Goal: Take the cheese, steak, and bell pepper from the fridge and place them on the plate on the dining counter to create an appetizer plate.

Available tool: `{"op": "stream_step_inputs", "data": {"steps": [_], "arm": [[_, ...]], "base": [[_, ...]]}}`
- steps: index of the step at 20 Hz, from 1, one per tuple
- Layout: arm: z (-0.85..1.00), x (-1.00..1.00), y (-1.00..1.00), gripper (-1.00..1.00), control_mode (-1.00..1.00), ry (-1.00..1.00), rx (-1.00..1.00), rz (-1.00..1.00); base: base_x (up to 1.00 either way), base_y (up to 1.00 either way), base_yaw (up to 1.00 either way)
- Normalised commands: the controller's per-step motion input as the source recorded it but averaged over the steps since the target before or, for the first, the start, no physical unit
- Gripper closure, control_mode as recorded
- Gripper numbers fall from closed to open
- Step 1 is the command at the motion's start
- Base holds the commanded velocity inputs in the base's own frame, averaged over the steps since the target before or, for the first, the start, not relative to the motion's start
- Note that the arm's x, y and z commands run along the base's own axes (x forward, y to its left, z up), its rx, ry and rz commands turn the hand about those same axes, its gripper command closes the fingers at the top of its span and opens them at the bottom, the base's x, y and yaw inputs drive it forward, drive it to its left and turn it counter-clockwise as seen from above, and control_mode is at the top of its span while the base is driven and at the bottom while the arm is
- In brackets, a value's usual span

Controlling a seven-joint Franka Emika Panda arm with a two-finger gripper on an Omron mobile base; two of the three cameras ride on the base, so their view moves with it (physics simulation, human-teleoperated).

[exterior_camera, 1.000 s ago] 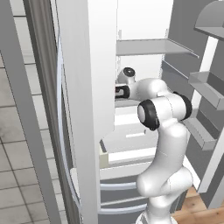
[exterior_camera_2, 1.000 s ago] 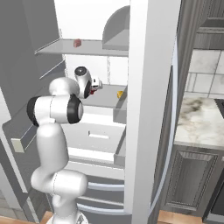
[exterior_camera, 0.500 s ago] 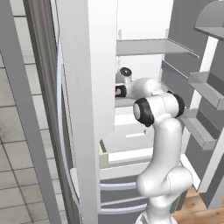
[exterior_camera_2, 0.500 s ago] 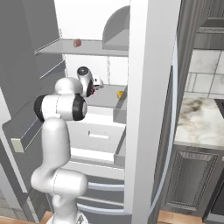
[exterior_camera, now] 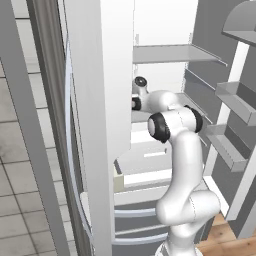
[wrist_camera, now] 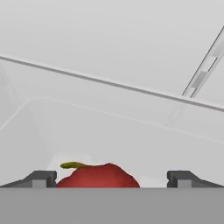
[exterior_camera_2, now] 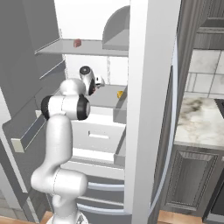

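Bell pepper point(wrist_camera: 98, 176) lies sideways, stem pointing left in hand view.

Fridge point(exterior_camera_2: 148, 109): tall, grey steel outside, white inside, pale grey shelves, doors open. Bell pepper point(wrist_camera: 98, 176): rounded, bright red, greenish stem on top toward left, on middle shelf. Cheese point(exterior_camera_2: 119, 93): small yellow-orange chunk on middle shelf, near right edge. Steak point(exterior_camera_2: 77, 43): small dark-red piece on upper shelf, well apart from cheese.
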Motion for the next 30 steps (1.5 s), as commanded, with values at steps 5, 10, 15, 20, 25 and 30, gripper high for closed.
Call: {"op": "stream_step_inputs", "data": {"steps": [5,10,15,20,25,30], "arm": [[-0.23,0.14,0.02,-1.0,-1.0,0.0,0.0,0.0],[-0.46,-0.05,0.02,-1.0,-1.0,0.0,-0.02,0.0],[-0.65,-0.34,0.08,-1.0,-1.0,0.0,-0.05,0.0],[-0.57,-0.33,0.03,-1.0,-1.0,0.0,-0.03,0.0],[-0.41,-0.18,0.0,-1.0,-1.0,0.0,-0.01,0.0],[-0.24,-0.02,0.0,1.0,-1.0,0.0,0.0,0.0]], "base": [[0.0,0.0,0.0],[0.0,0.0,0.0],[0.0,0.0,0.0],[0.0,0.0,0.0],[0.0,0.0,0.0],[0.0,0.0,0.0]]}}
